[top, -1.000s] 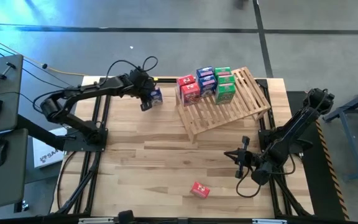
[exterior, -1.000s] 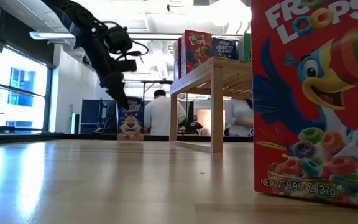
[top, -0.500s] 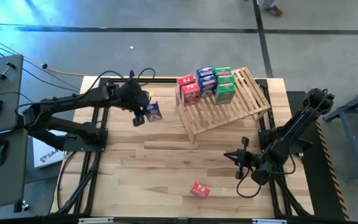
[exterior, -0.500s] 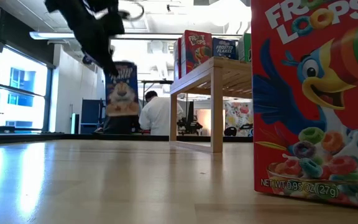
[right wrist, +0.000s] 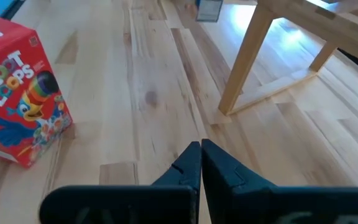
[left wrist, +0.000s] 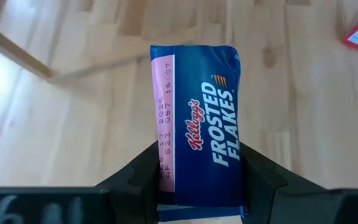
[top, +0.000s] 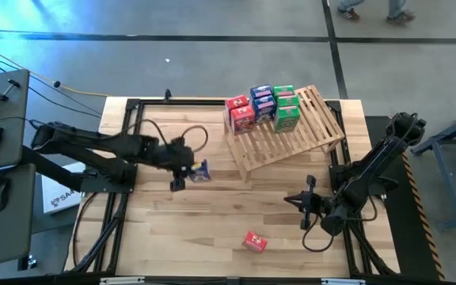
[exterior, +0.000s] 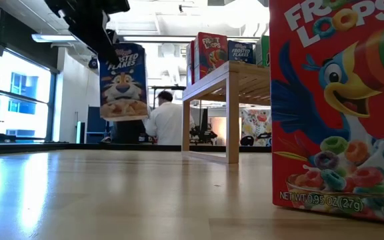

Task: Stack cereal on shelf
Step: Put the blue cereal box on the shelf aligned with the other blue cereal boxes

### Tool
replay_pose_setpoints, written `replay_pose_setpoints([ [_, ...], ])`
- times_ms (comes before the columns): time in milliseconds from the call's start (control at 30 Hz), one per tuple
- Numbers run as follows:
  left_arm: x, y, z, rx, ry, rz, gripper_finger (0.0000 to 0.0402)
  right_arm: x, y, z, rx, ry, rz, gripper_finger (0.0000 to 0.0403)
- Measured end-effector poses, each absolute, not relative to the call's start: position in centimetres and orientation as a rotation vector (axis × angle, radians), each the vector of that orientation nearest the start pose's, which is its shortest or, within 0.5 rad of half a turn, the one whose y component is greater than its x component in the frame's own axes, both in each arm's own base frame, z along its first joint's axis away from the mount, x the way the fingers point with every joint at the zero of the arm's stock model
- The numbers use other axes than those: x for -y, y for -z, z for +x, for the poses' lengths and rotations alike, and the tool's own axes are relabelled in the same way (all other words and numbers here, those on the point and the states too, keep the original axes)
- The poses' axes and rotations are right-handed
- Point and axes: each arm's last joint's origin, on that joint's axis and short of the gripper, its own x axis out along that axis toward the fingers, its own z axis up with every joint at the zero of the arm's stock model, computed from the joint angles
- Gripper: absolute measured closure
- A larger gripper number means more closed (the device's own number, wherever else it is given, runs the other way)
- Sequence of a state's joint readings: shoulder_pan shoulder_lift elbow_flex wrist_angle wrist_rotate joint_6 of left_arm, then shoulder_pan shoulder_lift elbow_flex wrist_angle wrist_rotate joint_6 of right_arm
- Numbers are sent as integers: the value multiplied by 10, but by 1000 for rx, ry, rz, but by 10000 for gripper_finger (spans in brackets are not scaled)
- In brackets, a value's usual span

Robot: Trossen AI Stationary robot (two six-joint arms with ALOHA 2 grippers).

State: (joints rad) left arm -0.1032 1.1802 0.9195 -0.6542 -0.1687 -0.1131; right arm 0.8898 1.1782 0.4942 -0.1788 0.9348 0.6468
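My left gripper (top: 190, 170) is shut on a blue Frosted Flakes cereal box (top: 202, 169), which hangs above the table's middle left (exterior: 123, 81). The shelf (top: 307, 134), a tilted slatted wooden rack at the far right, carries several red, blue and green cereal boxes (top: 263, 103). One red Froot Loops box (top: 254, 241) stands on its base near the front edge. It fills the right of the low view (exterior: 339, 107). My right gripper (top: 291, 198) is shut and empty, above the table to the far right of that red box (right wrist: 20, 90). My left gripper pinches the blue box between its two fingers (left wrist: 135, 180), one on each side of the narrow printed panel, near one end of it (left wrist: 197, 186). The fingers slant down from the table's left. The box hangs upright and clear of the table, its front toward the near edge.
The shelf's wooden legs (right wrist: 244, 68) stand on the plank table, with bare boards between the shelf and the red box. Cables loop over the left arm (top: 196, 134). People stand in the room beyond the table (exterior: 169, 123).
My left gripper has lifted the blue box off the table near the far edge and has carried it toward the near edge, to the table's middle left. The box has stayed upright and now hangs clear of the boards. My right arm has kept still.
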Motion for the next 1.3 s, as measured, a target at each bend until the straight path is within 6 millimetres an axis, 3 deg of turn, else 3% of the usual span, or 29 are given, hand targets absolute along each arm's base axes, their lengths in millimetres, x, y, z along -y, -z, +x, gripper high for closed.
replay_pose_setpoints([
  [300,57,-245,266,-809,-31,20,265,-145,-178,148,-450,178,-51,402],
  [633,68,-223,287,-804,-3,-18,265,-147,-180,149,-437,162,-76,402],
  [1300,80,-222,288,-796,100,-23,231,-147,-180,149,-434,161,-72,402],
])
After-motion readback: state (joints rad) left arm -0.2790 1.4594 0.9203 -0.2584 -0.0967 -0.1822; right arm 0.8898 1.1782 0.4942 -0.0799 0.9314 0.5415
